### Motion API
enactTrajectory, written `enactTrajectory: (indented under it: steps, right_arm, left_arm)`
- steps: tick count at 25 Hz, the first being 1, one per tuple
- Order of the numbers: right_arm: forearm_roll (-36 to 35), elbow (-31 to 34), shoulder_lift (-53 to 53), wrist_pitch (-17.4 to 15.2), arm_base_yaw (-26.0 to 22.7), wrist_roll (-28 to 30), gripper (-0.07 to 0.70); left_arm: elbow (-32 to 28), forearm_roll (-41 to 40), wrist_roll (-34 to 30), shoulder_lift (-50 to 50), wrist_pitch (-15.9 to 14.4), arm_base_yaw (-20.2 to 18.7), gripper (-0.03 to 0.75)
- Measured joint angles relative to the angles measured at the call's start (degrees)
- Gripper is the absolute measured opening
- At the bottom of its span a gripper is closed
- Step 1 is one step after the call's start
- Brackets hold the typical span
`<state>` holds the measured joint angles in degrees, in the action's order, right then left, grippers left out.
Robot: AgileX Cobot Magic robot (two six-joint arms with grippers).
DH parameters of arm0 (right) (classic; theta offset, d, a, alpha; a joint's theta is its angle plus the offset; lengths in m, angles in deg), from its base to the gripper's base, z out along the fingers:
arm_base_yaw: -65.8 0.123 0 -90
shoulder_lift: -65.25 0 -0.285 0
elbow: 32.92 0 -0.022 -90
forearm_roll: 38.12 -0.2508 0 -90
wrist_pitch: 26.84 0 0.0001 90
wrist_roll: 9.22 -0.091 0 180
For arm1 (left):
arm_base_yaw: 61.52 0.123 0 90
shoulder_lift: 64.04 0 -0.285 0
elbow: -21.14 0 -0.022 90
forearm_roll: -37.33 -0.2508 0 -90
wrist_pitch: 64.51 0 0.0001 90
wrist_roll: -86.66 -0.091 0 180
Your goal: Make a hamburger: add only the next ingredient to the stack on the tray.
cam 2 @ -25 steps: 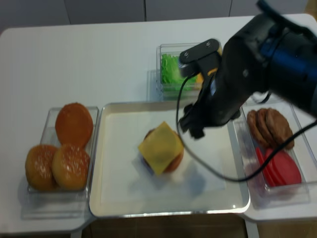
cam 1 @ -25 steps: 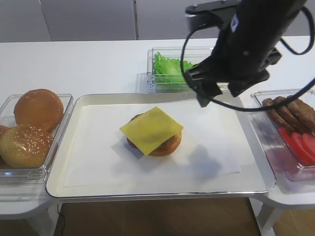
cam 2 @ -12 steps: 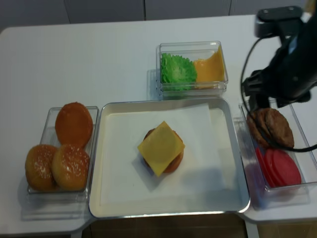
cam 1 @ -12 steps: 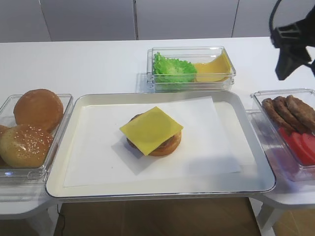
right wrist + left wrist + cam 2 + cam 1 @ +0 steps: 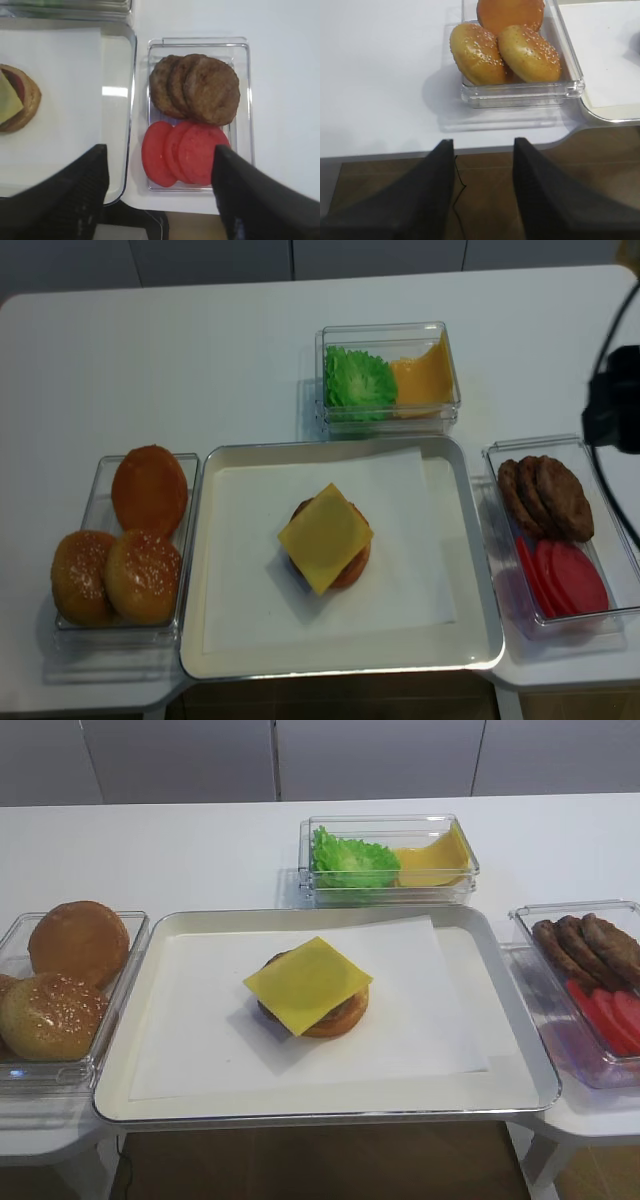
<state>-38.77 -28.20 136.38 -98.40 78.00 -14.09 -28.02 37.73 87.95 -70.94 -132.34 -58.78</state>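
Judging from the current views, we rate the placement step as complete: the cheese (image 5: 307,984) lies flat on top of the stack (image 5: 335,1013), turned cornerwise so its points overhang the round patty edge. The stack sits near the middle of the tray (image 5: 330,1108), on the paper liner.

We see the right pincer (image 5: 159,195) hanging over the clear box of patties (image 5: 197,89) and tomato slices (image 5: 184,153), beside the tray's right rim. Its two dark fingers (image 5: 75,195) stand wide apart with nothing between them, so we read it as spread and empty.

We see the left pincer (image 5: 484,192) poised off the desk (image 5: 380,75) edge, near the bun box (image 5: 520,92). Its fingers are parted and hold nothing.

We find no further work pending for this step. Lettuce (image 5: 345,860) and spare cheese slices (image 5: 435,858) remain in the rear box, untouched by either arm.
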Motion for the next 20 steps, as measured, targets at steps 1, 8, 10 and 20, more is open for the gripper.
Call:
enactTrajectory:
  steps: [1, 8, 10, 20]
  right_arm:
    - [0.1, 0.0, -1.9, -0.1, 0.0, -0.1, 0.501]
    - [0.2, 6.8, -17.2, -0.8, 0.0, -2.5, 0.5]
    - [0.2, 10.4, -21.9, -0.9, 0.0, -2.6, 0.499]
    - [0.2, 22.9, -48.2, -1.8, 0.0, -2.8, 0.498]
  left_arm:
    - [0.0, 0.0, 0.0, 0.0, 0.0, 0.0, 0.293]
    - [0.0, 0.0, 0.0, 0.0, 0.0, 0.0, 0.293]
    - [0.0, 0.0, 0.0, 0.0, 0.0, 0.0, 0.293]
    - [0.0, 0.0, 0.0, 0.0, 0.0, 0.0, 0.293]
